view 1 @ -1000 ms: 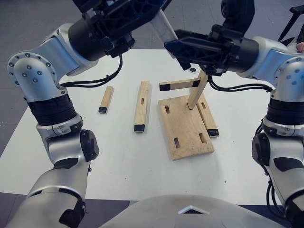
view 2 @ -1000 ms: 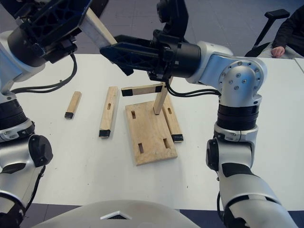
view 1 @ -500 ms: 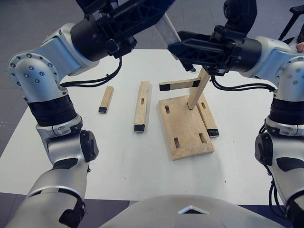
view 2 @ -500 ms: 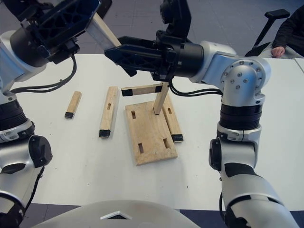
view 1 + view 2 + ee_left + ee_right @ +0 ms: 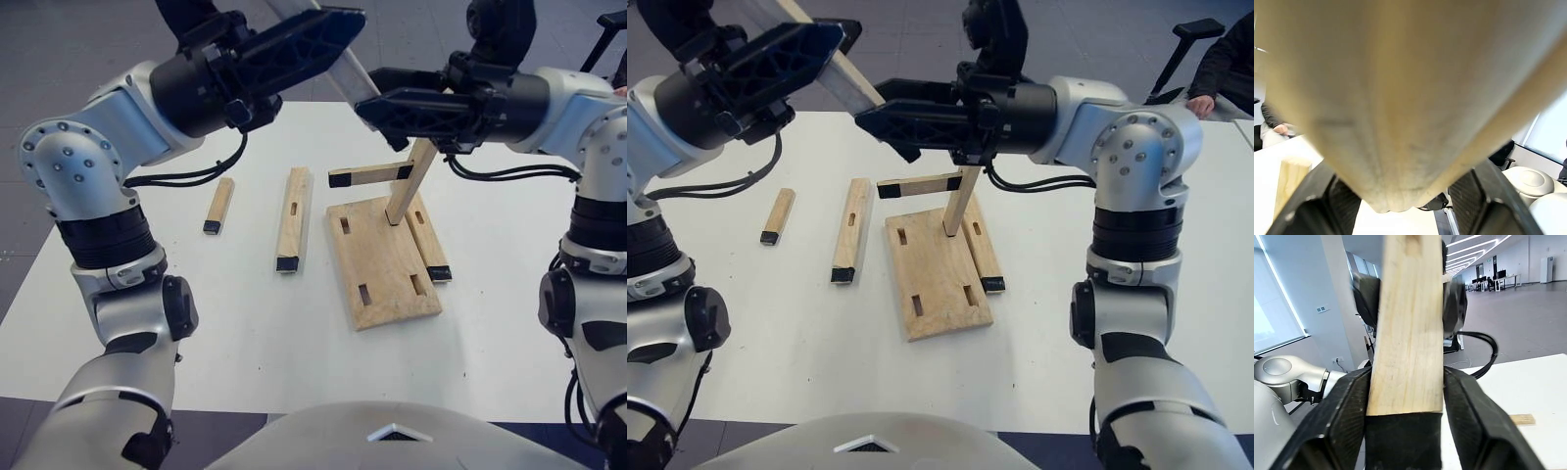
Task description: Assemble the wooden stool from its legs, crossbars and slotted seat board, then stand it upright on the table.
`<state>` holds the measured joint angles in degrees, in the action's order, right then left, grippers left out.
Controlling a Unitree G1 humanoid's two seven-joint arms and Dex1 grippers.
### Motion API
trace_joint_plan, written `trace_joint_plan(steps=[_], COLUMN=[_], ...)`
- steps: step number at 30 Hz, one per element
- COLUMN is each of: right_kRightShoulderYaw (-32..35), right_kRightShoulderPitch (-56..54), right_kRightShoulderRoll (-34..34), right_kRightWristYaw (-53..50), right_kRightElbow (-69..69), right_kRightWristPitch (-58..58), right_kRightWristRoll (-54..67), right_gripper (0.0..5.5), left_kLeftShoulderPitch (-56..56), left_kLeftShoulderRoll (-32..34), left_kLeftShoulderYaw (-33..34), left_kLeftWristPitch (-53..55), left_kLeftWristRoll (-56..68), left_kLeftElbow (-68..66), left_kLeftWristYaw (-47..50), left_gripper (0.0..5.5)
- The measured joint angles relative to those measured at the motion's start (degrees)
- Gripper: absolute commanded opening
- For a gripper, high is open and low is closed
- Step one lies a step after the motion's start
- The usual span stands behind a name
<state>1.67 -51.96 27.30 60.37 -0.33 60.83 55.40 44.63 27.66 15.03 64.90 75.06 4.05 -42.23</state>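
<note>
Now four legs, two crossbars, one seat board; left fingers, right fingers each gripping leg.

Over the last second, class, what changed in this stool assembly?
The left gripper, shut on a raised leg, swung rightward toward the right gripper. The right gripper stayed clamped on the raised leg; the loose leg and short crossbar lay unmoved.

Arms are sporting silver-grey shells, black ribbed joint bands, screw-dotted caps, looping black cables; left gripper and right gripper are looking matte black.
</note>
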Motion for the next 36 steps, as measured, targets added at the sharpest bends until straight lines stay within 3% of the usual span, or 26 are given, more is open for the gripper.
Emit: trace_joint_plan(steps=[6,12,16,20,28,33,36], right_kRightShoulderYaw=[-0.08,-2.59,-11.46,-20.0,-27.25,-28.68,-31.02], right_kRightShoulderPitch=[-0.01,7.63,19.07,26.79,31.01,30.6,30.46], right_kRightShoulderRoll=[2.7,15.27,21.11,23.98,24.98,23.96,19.94], right_kRightWristYaw=[0.83,11.81,15.61,16.68,20.04,19.84,16.52], right_kRightElbow=[0.3,-6.8,-13.34,-16.4,-17.92,-16.93,-15.71], right_kRightWristPitch=[-1.67,-2.21,-8.15,-15.33,-21.58,-23.4,-25.96], right_kRightWristRoll=[-2.69,-4.71,-13.19,-22.52,-30.04,-33.41,-37.59], right_gripper=[4.16,4.2,4.2,4.2,4.2,4.2,4.2], left_kLeftShoulderPitch=[-1.65,-9.53,-19.0,-25.13,-28.28,-28.39,-28.64], left_kLeftShoulderRoll=[0.96,8.15,8.93,5.48,-2.6,-2.55,-2.55], left_kLeftShoulderYaw=[-0.04,0.2,-3.88,-7.22,-14.64,-16.17,-16.55], left_kLeftWristPitch=[-0.3,-4.71,-11.67,-16.65,-38.87,-40.85,-40.87], left_kLeftWristRoll=[-0.48,-8.52,-18.8,-23.06,-40.55,-42.72,-42.76], left_kLeftElbow=[0.16,2.62,4.94,8.04,2.27,0.92,0.96], left_kLeftWristYaw=[-2.14,-7.7,-8.3,-7.36,-6.1,-8.63,-9.03], left_gripper=[2.12,2.12,2.12,2.12,2.12,2.12,2.12])
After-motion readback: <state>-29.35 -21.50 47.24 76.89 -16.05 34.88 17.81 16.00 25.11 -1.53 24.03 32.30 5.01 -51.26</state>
